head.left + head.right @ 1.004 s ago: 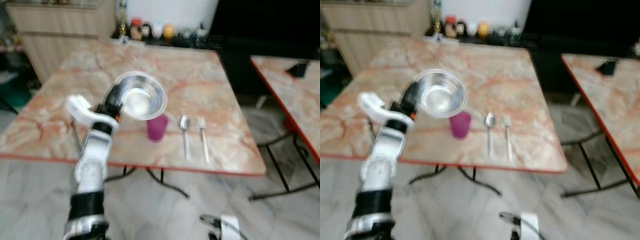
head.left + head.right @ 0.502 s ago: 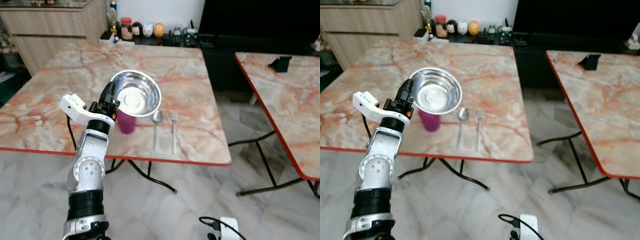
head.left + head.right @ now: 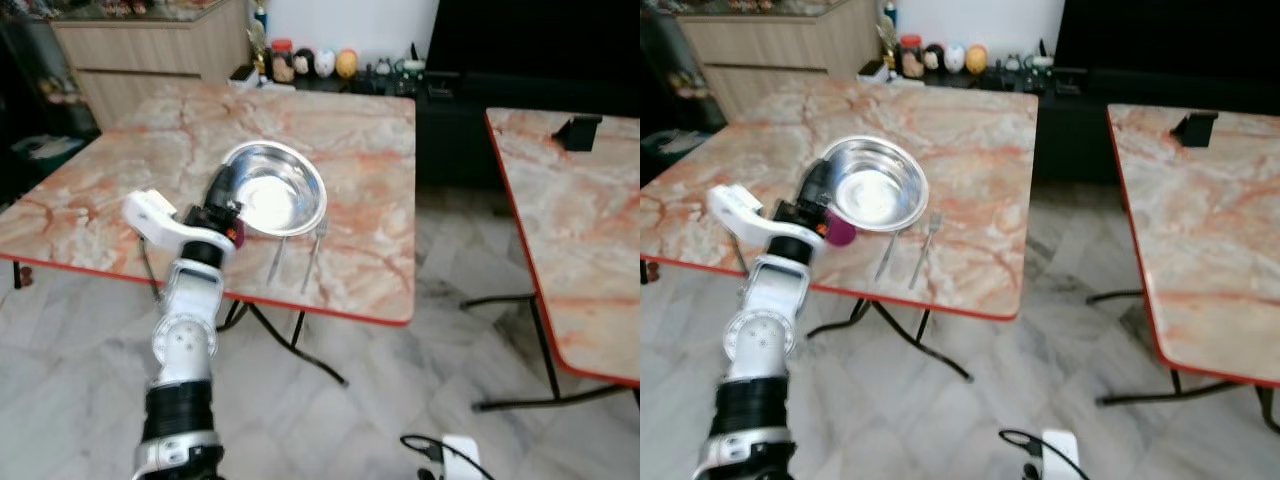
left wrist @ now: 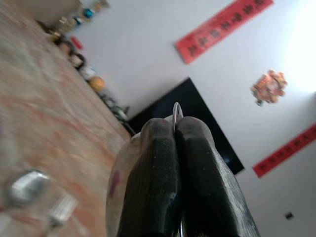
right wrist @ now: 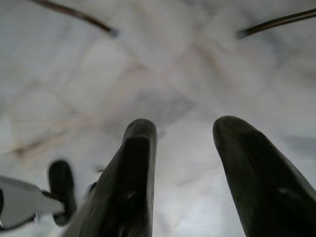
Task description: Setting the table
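Observation:
My left gripper (image 3: 222,192) is shut on the rim of a steel bowl (image 3: 275,190), holding it tilted in the air above the near part of the marble table (image 3: 350,140). In the left wrist view the fingers (image 4: 153,182) pinch the thin bowl rim (image 4: 176,109). A purple cup (image 3: 841,233) stands on the table, mostly hidden behind the bowl. To the cup's right lie a spoon (image 3: 887,257) and a fork (image 3: 310,255), side by side. My right gripper (image 5: 180,168) hangs open over the floor.
A second marble table (image 3: 575,220) stands to the right, with a dark object (image 3: 578,131) on it. Jars and small items (image 3: 310,65) sit on a dark low cabinet behind the first table. A wooden cabinet (image 3: 150,50) is at the back left. A cable (image 3: 425,450) is on my right arm, above the tiled floor.
The camera has shifted, so the whole scene sits differently in view. The left gripper keeps hold of the bowl, which now covers more of the purple cup.

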Motion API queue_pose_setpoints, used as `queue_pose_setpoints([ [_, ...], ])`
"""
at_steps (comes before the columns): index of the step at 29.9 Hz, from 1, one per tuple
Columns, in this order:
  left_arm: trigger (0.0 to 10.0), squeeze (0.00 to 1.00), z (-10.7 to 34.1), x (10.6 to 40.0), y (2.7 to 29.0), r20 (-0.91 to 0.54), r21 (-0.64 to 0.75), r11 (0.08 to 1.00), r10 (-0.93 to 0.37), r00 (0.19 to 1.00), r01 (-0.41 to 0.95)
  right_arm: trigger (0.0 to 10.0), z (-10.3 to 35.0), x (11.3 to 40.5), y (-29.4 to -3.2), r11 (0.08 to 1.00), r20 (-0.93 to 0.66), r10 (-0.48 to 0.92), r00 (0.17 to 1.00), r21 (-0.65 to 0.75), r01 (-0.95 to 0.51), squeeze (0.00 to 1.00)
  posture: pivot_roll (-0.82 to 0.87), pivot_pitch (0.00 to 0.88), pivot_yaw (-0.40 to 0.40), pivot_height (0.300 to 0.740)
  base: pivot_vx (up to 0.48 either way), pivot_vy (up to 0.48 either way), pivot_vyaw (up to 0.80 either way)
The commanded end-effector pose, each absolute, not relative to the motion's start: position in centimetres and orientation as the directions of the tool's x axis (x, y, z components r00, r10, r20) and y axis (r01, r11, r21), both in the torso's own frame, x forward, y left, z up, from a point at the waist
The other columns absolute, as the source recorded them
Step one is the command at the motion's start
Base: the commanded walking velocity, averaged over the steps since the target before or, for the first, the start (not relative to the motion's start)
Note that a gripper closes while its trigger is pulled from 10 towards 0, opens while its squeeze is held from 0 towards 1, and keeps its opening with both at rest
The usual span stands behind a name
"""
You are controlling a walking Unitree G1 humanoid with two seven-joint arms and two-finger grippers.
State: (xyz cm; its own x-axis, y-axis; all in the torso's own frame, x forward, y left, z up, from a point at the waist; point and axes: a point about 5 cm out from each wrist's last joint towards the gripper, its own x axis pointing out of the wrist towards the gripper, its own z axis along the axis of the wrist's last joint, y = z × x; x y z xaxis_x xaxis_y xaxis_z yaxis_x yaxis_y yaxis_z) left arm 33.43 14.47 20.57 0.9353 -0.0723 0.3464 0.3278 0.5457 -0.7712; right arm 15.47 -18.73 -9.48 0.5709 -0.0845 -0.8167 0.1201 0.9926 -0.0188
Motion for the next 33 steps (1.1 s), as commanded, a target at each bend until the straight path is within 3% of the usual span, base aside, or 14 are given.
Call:
queue_pose_setpoints([
  [1,10.0,0.0,21.09,33.46,14.87,0.357,-0.759,0.56,-0.067,0.931,0.332,10.0,-9.48,15.55,-18.37,0.992,-0.813,-0.08,0.577,-0.01,0.122,0.0,0.04,0.0,-0.046,0.74,0.0,-0.33,0.0],
  [33,10.0,0.0,20.92,33.51,14.7,0.349,-0.761,0.56,-0.074,0.934,0.328,10.0,-9.5,15.49,-18.43,0.991,-0.814,-0.092,0.573,-0.022,0.129,0.0,0.03,0.0,-0.044,0.74,0.0,-0.329,0.0],
])
